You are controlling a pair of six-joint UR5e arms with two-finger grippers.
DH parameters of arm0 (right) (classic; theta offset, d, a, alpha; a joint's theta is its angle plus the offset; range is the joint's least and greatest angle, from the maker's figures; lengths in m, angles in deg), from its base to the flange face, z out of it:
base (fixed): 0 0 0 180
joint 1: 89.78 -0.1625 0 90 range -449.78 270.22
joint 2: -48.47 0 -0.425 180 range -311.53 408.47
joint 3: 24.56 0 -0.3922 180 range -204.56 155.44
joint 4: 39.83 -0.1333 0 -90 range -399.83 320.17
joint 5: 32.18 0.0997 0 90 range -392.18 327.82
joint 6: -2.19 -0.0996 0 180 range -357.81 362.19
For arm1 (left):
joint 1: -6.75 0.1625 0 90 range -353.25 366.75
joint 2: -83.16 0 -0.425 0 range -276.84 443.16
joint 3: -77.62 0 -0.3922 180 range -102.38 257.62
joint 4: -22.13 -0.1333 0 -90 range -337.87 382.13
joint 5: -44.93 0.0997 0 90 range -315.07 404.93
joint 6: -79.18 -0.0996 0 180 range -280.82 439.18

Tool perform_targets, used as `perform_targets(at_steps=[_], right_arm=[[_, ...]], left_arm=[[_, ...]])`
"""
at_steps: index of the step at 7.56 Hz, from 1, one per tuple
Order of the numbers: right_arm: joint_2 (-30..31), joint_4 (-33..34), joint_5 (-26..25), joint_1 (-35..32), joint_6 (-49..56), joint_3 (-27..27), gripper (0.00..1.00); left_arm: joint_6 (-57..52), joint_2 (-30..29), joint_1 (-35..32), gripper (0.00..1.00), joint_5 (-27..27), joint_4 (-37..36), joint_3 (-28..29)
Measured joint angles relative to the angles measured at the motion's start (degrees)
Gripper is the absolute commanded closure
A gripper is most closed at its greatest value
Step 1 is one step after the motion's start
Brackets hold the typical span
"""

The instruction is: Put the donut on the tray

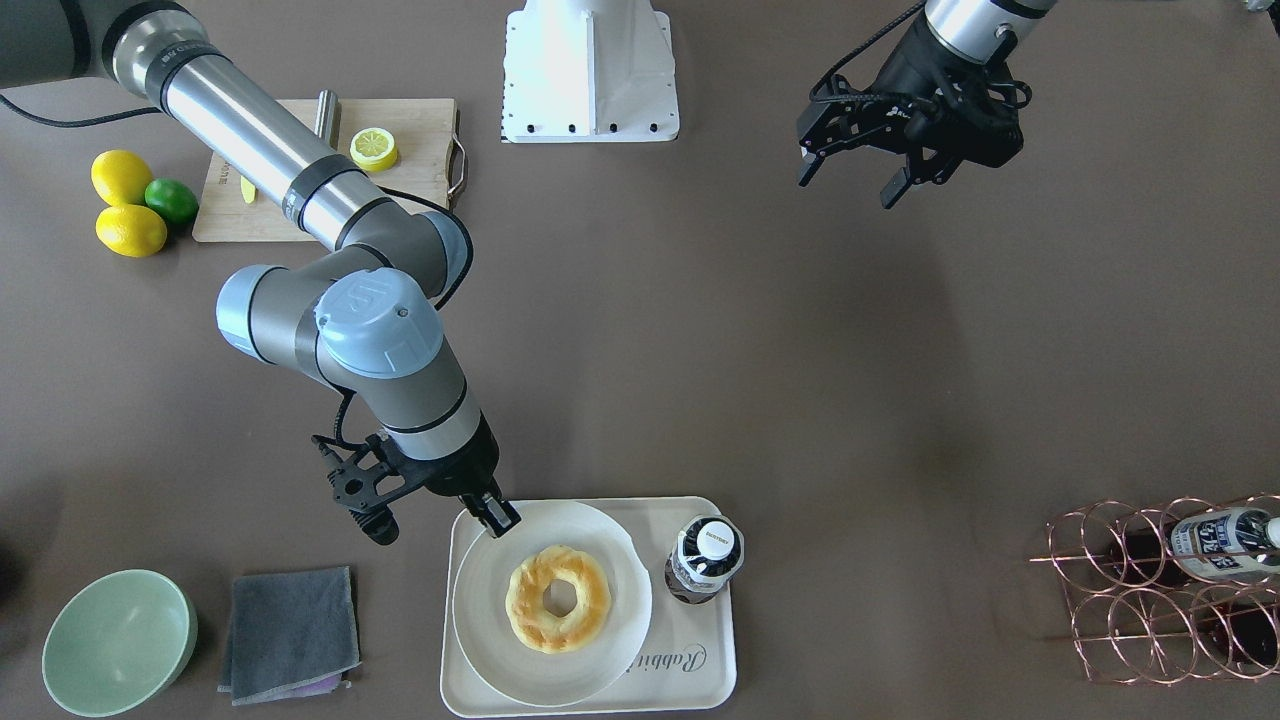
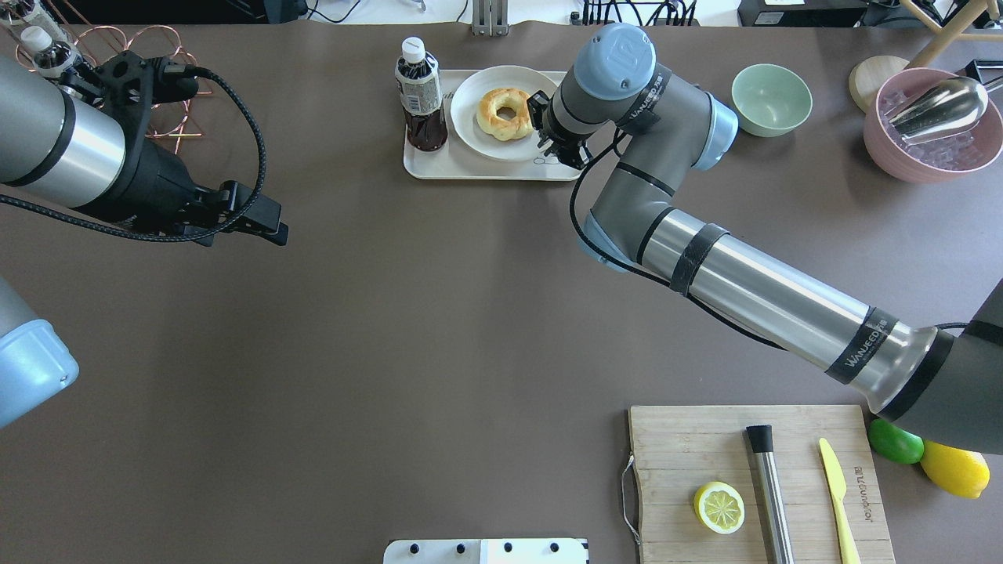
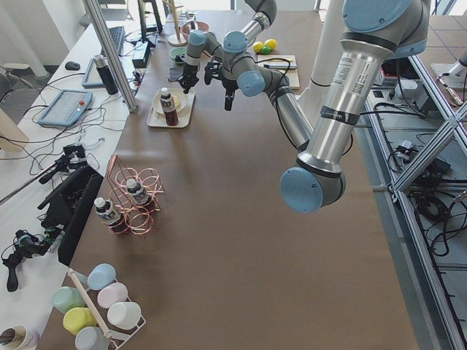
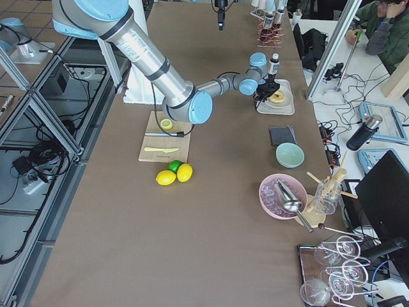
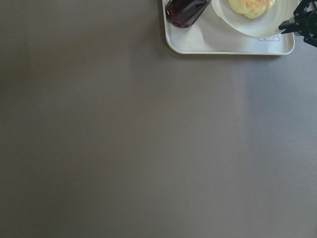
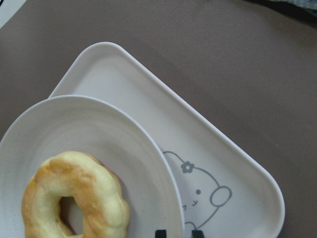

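Note:
The golden donut (image 1: 558, 598) lies on a round white plate (image 1: 500, 650), which rests on the cream tray (image 1: 690, 680) with the bear drawing. The donut (image 6: 74, 198), plate (image 6: 99, 129) and tray (image 6: 237, 163) also show in the right wrist view. My right gripper (image 1: 495, 518) is low at the plate's rim, empty. Its fingertips (image 6: 161, 233) stand a small gap apart, one over the plate and one over the tray. My left gripper (image 1: 850, 185) is open and empty, raised far from the tray. The tray (image 5: 223, 44) also shows in the left wrist view.
A dark drink bottle (image 1: 703, 560) stands on the tray beside the plate. A grey cloth (image 1: 290, 632) and a green bowl (image 1: 118, 642) lie near the tray. A cutting board (image 1: 420, 130) holds a lemon half (image 1: 373, 149). A copper bottle rack (image 1: 1170, 600) stands at the far side.

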Motion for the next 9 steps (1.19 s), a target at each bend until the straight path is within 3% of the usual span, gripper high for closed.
perform_targets(at_steps=[2, 4, 6, 9], right_arm=[[0.0, -0.3, -1.7, 0.4, 3.0, 0.4, 0.0], [2.2, 1.7, 2.9, -2.4, 8.7, 4.3, 0.0], [9.5, 12.5, 11.2, -8.3, 22.5, 15.8, 0.0], [24.8, 30.3, 16.8, -17.4, 49.8, 35.3, 0.0]], left_arm=[[-0.3, 0.0, 0.1, 0.02, 0.0, 0.0, 0.2], [-2.9, 1.0, -0.2, 0.01, -0.3, 0.0, 0.3], [-11.6, 5.3, -4.2, 0.01, -2.2, -0.1, 0.5], [-36.3, 13.1, -18.5, 0.01, -5.6, -0.5, 6.9]])
